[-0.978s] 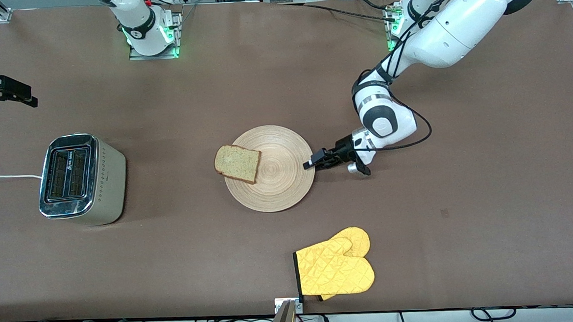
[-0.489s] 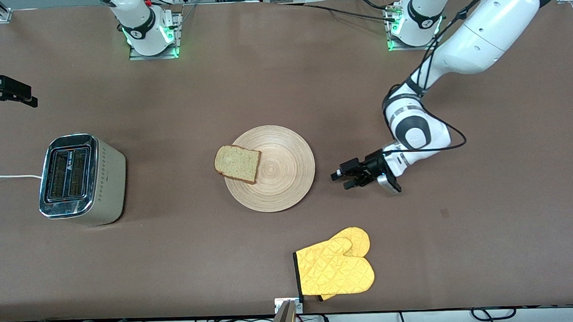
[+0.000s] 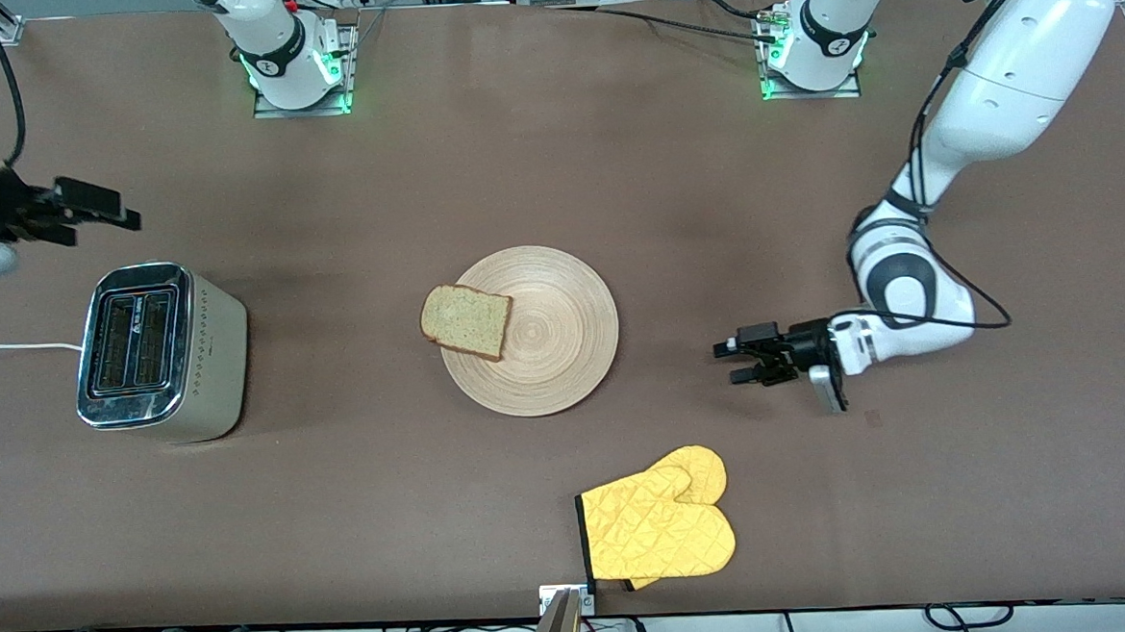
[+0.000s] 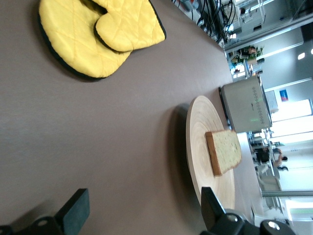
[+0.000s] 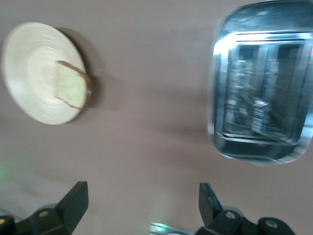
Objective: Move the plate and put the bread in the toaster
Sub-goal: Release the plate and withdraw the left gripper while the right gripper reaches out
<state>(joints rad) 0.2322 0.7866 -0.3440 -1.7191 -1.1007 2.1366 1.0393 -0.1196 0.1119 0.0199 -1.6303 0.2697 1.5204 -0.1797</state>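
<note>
plate (image 3: 529,330) sits mid-table with the bread (image 3: 467,322) on its edge toward the toaster (image 3: 161,351), both unmoved. left gripper (image 3: 740,362), which a second ago was at the plate's rim, has pulled away toward its own end, jaws spread and empty. right gripper (image 3: 100,211), also spread, has edged closer above the toaster.
</note>
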